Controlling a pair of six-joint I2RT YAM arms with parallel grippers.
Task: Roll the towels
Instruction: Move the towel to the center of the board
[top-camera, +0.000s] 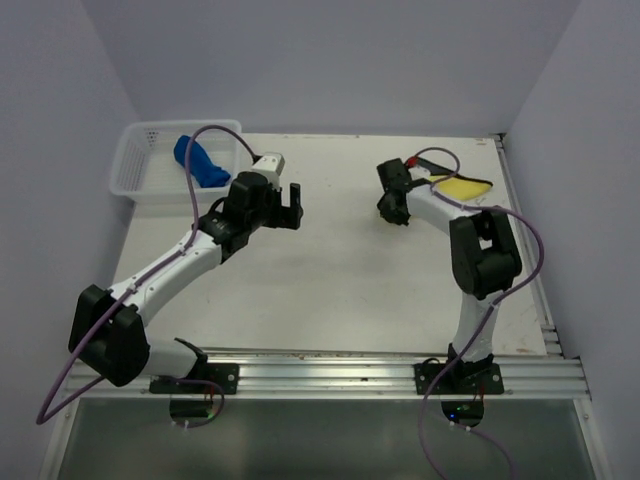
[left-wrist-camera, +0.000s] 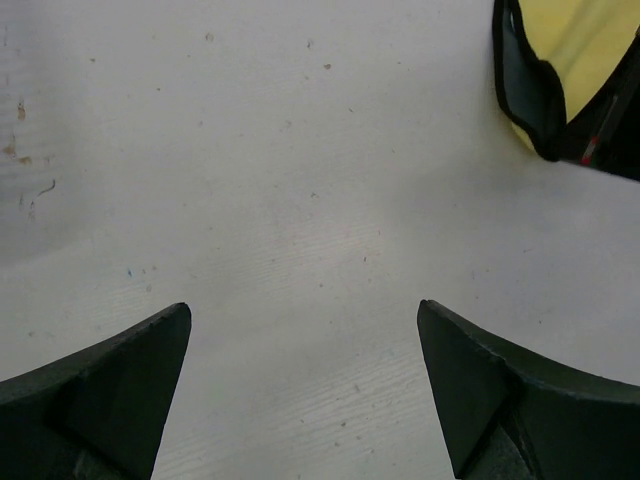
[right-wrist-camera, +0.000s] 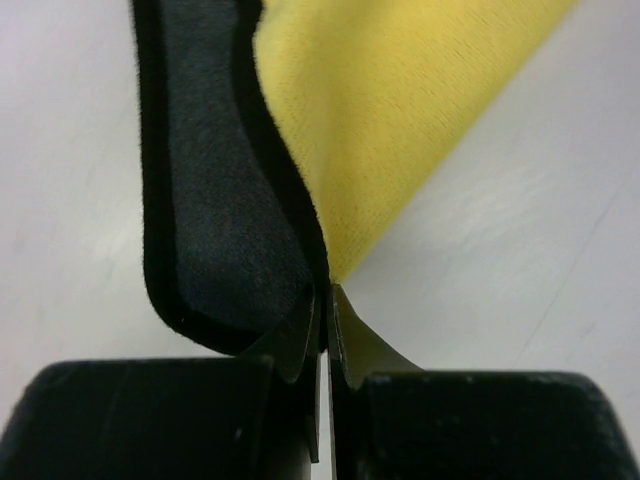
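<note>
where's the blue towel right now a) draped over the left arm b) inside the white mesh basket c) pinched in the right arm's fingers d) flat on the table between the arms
B: the blue towel lies bunched inside the white mesh basket at the far left, while the right fingers pinch the yellow towel.

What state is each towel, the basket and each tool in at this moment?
blue towel: bundled up, lying in the basket.
basket: upright, holding only the blue towel.
yellow towel: unrolled, one edge lifted and curled, grey backing showing.
left tool: open, holding nothing.
right tool: shut on the yellow towel's edge.
</note>
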